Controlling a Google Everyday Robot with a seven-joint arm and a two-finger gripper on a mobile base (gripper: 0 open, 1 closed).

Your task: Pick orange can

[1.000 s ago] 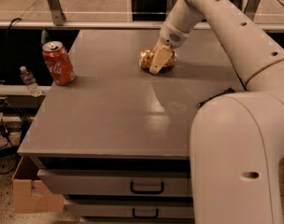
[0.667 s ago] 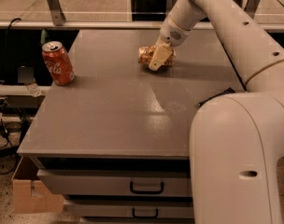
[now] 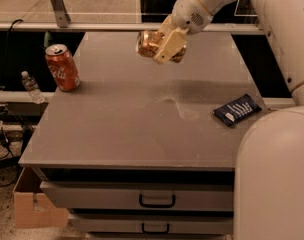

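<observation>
In the camera view, the small golden-orange speckled drink can (image 3: 147,43) is now seen raised off the grey tabletop (image 3: 127,129), where a second ago it was lying on the surface beneath the claw. It is held on its side, over the far middle of the table. The cream two-finger gripper (image 3: 165,47) is clamped across the can, with a finger pad (image 3: 170,44) pressed on its near face. The pick is therefore judged to be essentially made; only a secure carry-off remains.

The red cola can with white script (image 3: 62,67) stands upright at about eight o'clock from the held can, well apart and untouched. A dark blue flat packet (image 3: 238,109), uncovered now that the robot's body has shifted, lies at about four o'clock, close to the table's right edge. Between these two things bare tabletop is left beneath the load, and free room is offered straight up. The table's far edge lies just behind the gripper, so withdrawal towards six o'clock is judged the safer course.
</observation>
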